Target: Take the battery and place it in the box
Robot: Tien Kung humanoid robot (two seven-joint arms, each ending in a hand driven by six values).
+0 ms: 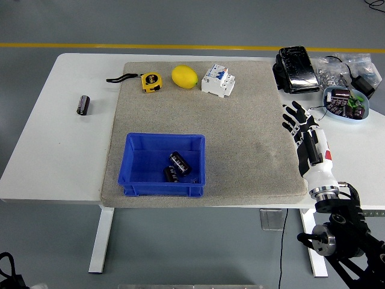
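Observation:
A blue box (133, 180) sits on the grey mat near the front edge. Two dark cylindrical batteries (179, 163) (170, 174) lie inside it at the right. Another dark battery (83, 104) lies alone on the white table at the far left. My right hand (296, 118) is at the mat's right edge, fingers spread and holding nothing, well away from the box. The left arm barely shows.
A yellow tape measure (151, 81), a lemon (184, 76) and a white circuit breaker (217, 80) line the mat's far edge. A black device (296, 68), a light blue bowl of batteries (345, 103) and bagged parts (355, 66) crowd the table's far right.

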